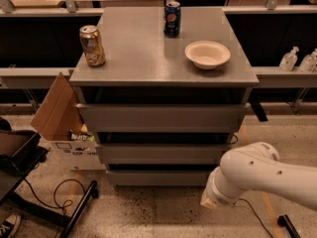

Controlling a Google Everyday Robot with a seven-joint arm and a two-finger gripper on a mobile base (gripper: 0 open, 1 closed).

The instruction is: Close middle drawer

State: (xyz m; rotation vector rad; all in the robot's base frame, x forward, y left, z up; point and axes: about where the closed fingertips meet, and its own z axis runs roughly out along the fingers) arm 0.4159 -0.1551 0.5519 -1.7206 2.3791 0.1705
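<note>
- Seeing the gripper (pixel 210 201) well above the floor, out in front of the right end of the drawers; I cannot tell its state.
- The middle drawer (pixel 163 153) looks pushed in, perhaps fully.

Counter (pixel 148 58) top: one can (pixel 92 45) front-left, second can (pixel 172 18) at the back near centre, bowl (pixel 207 54) right of centre, all well apart. Under the top, three stacked fronts: top drawer (pixel 161 117), middle drawer (pixel 158 152) below it, bottom drawer (pixel 153 177) by the floor. Box (pixel 57 110) on the floor just left of the drawers. Bottles (pixel 290 59) on a ledge behind, far right. Pincer (pixel 209 202) raised, drawn back from the drawers' right end; arm (pixel 267 175) runs off right.
</note>
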